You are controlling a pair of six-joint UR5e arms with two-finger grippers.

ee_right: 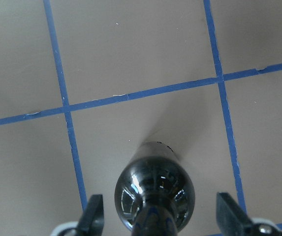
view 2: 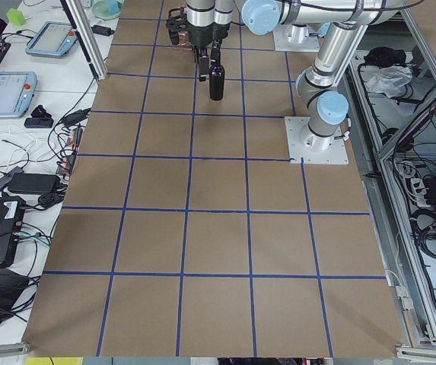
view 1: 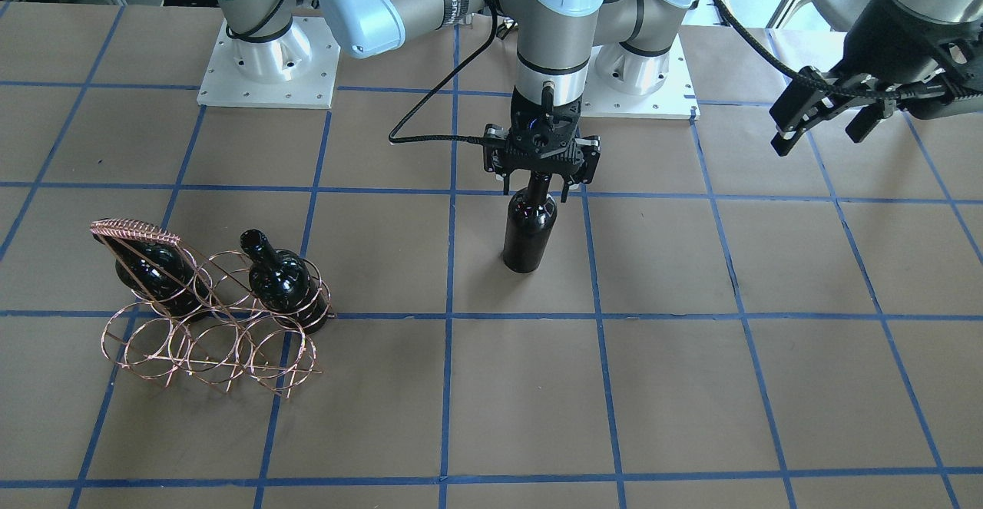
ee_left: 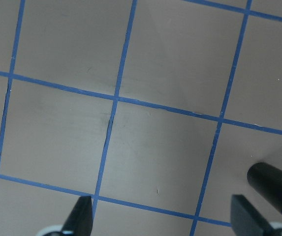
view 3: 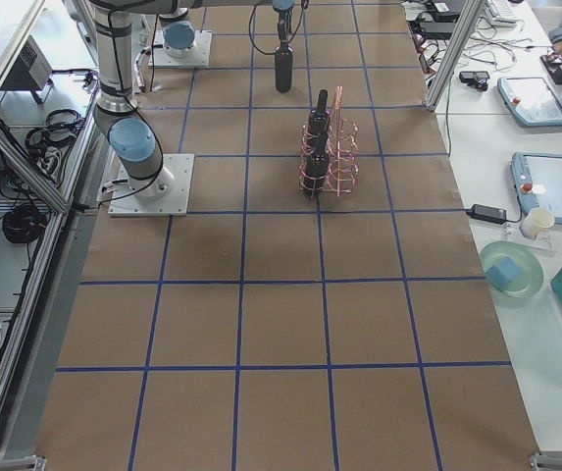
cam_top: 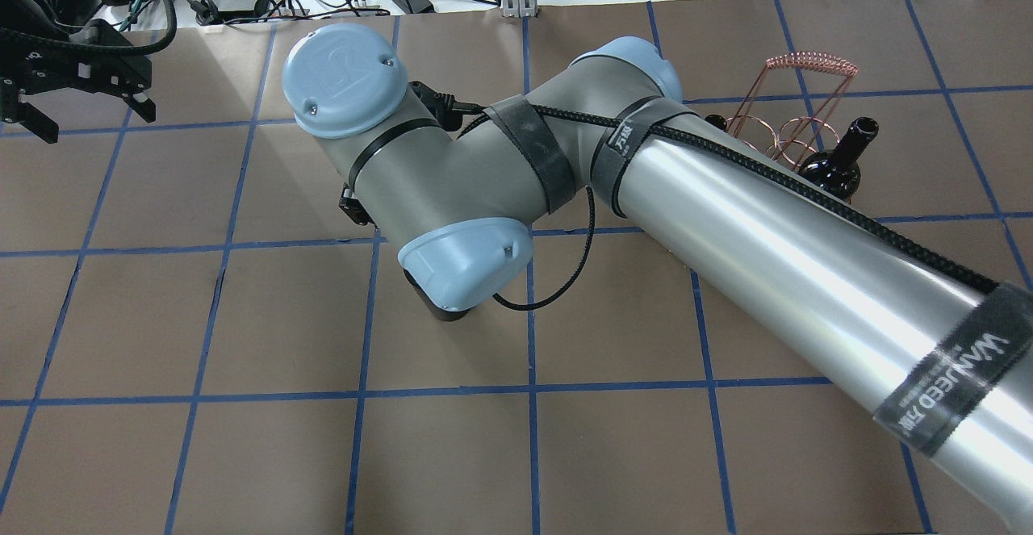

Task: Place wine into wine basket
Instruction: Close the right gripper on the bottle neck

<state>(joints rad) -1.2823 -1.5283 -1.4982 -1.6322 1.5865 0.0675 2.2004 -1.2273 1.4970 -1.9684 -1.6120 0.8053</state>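
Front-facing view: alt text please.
The right gripper hangs open around the neck of an upright dark wine bottle mid-table. At the view's left, a copper wire basket holds two more bottles; the left gripper hovers open at upper right.

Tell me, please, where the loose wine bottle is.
The wine bottle stands upright mid-table in the front-facing view, neck between the right tool's open fingers.

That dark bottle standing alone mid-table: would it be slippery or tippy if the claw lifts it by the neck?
Probably slippery: the bottle is glossy, unlabelled glass. Likely tippy if nudged, since it stands tall on a narrow base. Being glass, probably heavy and breakable.
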